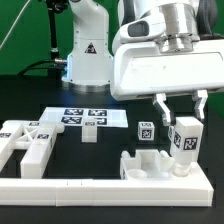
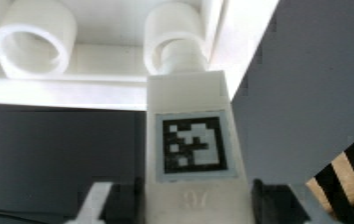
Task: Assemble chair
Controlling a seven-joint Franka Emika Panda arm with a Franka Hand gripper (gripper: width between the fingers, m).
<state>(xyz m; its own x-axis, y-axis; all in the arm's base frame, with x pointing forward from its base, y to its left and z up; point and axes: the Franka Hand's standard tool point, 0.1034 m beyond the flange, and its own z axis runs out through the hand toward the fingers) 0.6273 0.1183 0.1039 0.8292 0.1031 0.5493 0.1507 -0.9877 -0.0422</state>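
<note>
My gripper [image 1: 183, 122] hangs at the exterior view's right, shut on a short square white post [image 1: 185, 139] that carries a black-and-white tag. The post points down, just over a white chair part [image 1: 150, 166] resting against the long rail. In the wrist view the tagged post [image 2: 192, 135] fills the space between both fingers [image 2: 99, 203], and past its end lies a white part with two rounded openings [image 2: 35, 45]. Whether the post touches that part I cannot tell. Further chair parts [image 1: 27, 140] lie at the exterior view's left.
A long white L-shaped rail [image 1: 90, 187] runs along the front of the black table. The marker board [image 1: 88, 116] lies mid-table, with a small white block [image 1: 90, 131] and a tagged cube [image 1: 145, 129] near it. The robot base [image 1: 88, 50] stands behind.
</note>
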